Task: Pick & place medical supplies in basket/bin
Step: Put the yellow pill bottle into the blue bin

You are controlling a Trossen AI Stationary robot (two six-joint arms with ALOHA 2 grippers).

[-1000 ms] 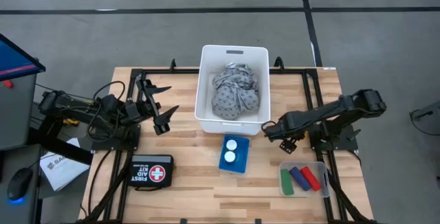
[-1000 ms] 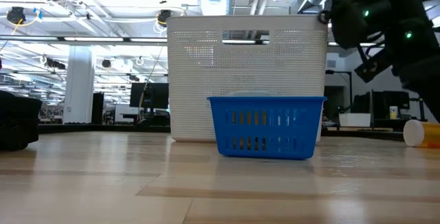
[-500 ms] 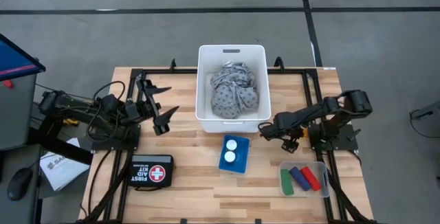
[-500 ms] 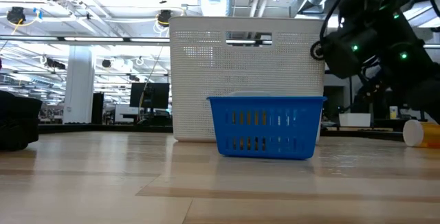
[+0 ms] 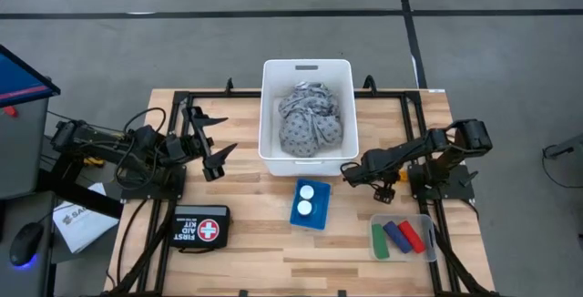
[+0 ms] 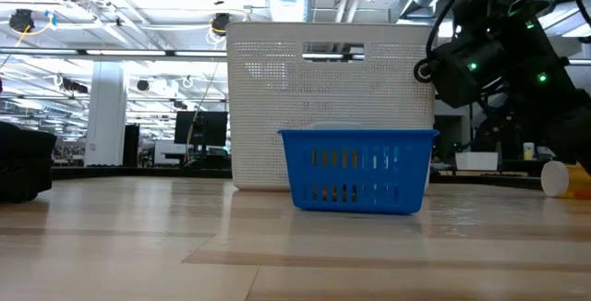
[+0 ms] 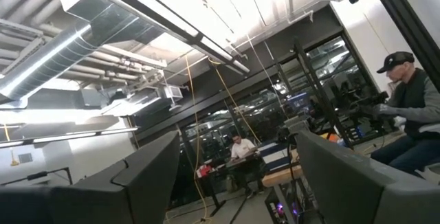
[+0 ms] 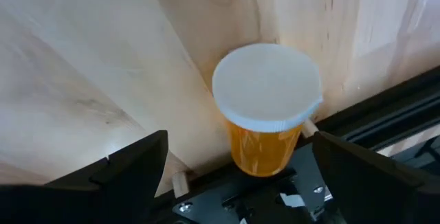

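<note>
An orange pill bottle with a white cap (image 8: 265, 107) lies on its side on the wood near the table's right edge, beside a black rail; the low view also shows this bottle (image 6: 563, 179). My right gripper (image 8: 240, 140) hangs over it, open, one finger on each side and clear of it. In the high view the right arm (image 5: 401, 158) covers part of that spot. A grey patterned cloth (image 5: 310, 124) lies in the white bin (image 5: 271, 124). Green, blue and red sticks (image 5: 399, 236) lie in a clear tray. My left gripper (image 5: 230, 129) waits open, left of the bin.
A small blue basket (image 5: 298, 220) holding two white-capped bottles (image 5: 306, 199) stands in front of the bin. A black first aid kit (image 5: 200, 227) lies at the near left. Black frame rails (image 5: 407, 133) cross the table. A seated person (image 7: 412, 107) shows in the room beyond.
My right gripper has moved a little, then held nearly still for the last half second. The left arm has kept still.
</note>
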